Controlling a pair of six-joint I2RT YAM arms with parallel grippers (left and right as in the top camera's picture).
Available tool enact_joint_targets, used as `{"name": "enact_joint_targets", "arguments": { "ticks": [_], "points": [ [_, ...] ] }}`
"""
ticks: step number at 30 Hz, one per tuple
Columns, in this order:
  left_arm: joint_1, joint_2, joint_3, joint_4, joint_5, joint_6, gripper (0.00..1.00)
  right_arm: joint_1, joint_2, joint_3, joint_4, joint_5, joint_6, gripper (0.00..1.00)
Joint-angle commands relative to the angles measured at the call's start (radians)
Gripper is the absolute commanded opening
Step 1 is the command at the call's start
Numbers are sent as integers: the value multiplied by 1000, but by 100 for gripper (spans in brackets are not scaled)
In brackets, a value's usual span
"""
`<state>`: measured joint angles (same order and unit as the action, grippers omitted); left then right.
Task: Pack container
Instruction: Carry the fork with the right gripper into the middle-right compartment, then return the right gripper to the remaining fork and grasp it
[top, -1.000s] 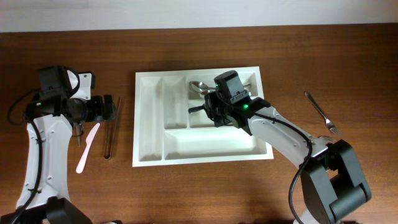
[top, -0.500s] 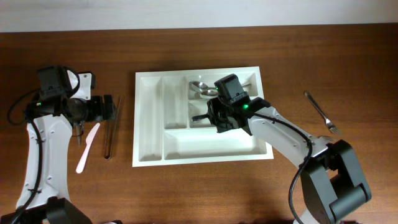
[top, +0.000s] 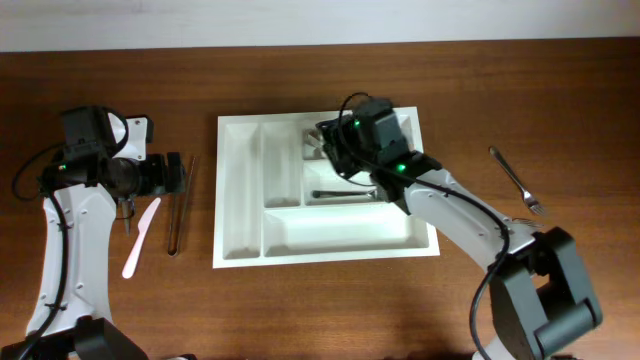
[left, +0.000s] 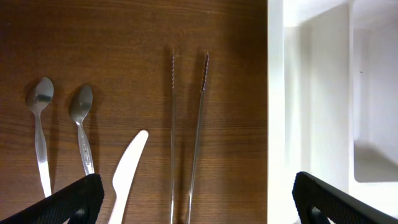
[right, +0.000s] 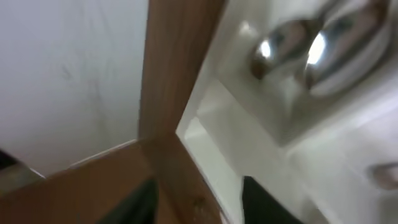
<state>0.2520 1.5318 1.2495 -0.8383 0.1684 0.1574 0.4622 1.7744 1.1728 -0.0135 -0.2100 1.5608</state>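
The large white compartmented plastic tray (top: 240, 200) lies below the raised right gripper (top: 330, 148), whose spread cannot be told; the left gripper (left: 196, 200) is held apart.

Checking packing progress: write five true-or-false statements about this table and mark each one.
1. A metal fork lies on the table, right of the tray. True.
2. The white plastic knife is in the tray. False: it lies on the table, left of the tray.
3. The left pincer is shut on the tongs. False: it is open, and the tongs lie on the table.
4. Two loose spoons lie near the knife. True.
5. The tray is empty. False: it holds shiny spoons and a dark utensil.
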Motion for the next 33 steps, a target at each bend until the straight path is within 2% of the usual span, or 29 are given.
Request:
{"name": "enact_joint_targets", "arguments": {
  "ticks": [1, 3, 7, 12, 19, 21, 29, 33],
  "points": [
    [6, 5, 21, -1, 0, 16, 99, -82, -75, 36, -84, -60, -401, 37],
    [6, 5, 21, -1, 0, 16, 99, -139, -88, 40, -243, -53, -515, 36],
    [6, 5, 21, -1, 0, 16, 99, -311, -90, 40, -579, -49, -608, 34],
    [6, 5, 21, -1, 0, 16, 99, -567, -90, 40, -839, -48, -705, 25],
    [6, 5, 21, -1, 0, 16, 99, -793, -90, 40, -1050, 15, -794, 26],
    [6, 5, 21, -1, 0, 16, 99, -833, -90, 39, -1076, 51, -795, 31],
    [6, 5, 21, -1, 0, 16, 99, -915, -90, 39, -1087, 161, -790, 32],
    [6, 5, 21, -1, 0, 16, 99, -916, -90, 39, -1086, 246, -745, 36]
  ]
}}
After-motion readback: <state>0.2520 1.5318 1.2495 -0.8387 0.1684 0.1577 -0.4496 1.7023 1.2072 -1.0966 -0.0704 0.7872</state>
